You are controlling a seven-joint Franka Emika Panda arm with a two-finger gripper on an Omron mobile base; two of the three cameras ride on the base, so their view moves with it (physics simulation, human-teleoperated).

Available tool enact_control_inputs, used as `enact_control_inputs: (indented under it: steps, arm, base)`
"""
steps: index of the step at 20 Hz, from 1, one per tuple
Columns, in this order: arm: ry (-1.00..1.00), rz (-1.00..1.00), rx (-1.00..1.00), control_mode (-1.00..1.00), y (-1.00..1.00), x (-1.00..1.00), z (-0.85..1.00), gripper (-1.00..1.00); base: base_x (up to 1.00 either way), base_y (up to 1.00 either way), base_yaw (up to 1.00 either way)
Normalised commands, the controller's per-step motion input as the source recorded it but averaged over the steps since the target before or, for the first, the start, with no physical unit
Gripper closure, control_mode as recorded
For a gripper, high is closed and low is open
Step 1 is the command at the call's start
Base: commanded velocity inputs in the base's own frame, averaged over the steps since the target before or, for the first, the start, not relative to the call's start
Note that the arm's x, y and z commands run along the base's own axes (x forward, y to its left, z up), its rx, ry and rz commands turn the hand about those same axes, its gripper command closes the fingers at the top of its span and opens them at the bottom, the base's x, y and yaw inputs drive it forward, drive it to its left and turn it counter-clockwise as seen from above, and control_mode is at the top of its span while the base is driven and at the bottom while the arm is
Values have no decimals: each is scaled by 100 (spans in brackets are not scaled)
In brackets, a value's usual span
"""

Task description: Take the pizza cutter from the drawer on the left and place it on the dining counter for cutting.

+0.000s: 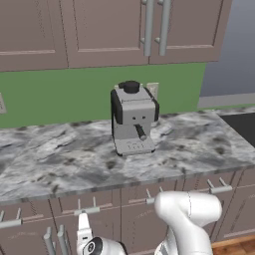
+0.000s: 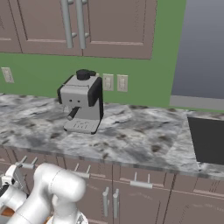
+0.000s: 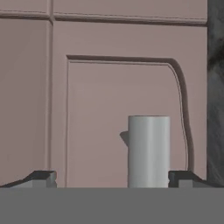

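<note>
Hand view: gripper [image 3: 109, 177] jaws wide apart, straddling the silver bar handle [image 3: 148, 151] of the mauve panelled drawer [image 3: 100, 109], nothing gripped; pizza cutter's whereabouts can't tell. Base views add marbled counter [image 1: 60, 159] with boxy grey coffee machine [image 1: 133, 119], green wall [image 2: 43, 70]

Glossy white rounded arm [image 1: 187, 219], dark joints.

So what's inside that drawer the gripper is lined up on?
Cannot be seen: the drawer is closed. The hand view shows its mauve-brown panelled front and the silver bar handle standing between the open gripper's fingertips. Any contents are covered by the front.
</note>
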Motion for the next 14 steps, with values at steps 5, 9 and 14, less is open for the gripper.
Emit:
enact_control_inputs:
  steps: [5,9,14]
  arm:
    - [0,0,0,-100,0,0,1,-100]
    - [0,0,0,-100,-6,0,9,-100]
    - [0,0,0,-100,-14,-1,9,-100]
  base:
    - [0,0,0]
    - [0,0,0]
    - [0,0,0]
